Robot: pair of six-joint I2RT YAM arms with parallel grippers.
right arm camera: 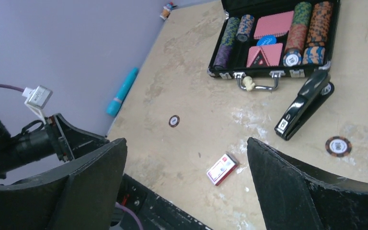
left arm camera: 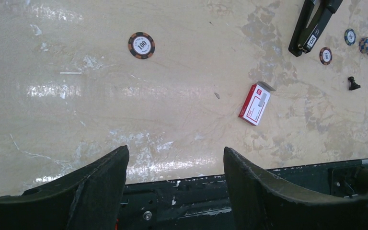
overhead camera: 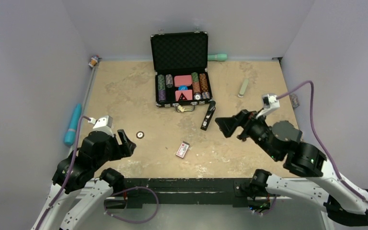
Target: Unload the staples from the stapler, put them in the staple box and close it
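Now both arms crouch folded: the left hand, at seven o'clock, gapes empty; the right hand, likewise wide and empty, points toward nine o'clock near the slim black plastic stapler.

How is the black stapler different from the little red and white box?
The stapler is mostly black; the box is red and white. The stapler is long and slim; the box is short and smaller. The stapler lies close to the poker chip case; the box lies farther from it. Both lie on the table, untouched.
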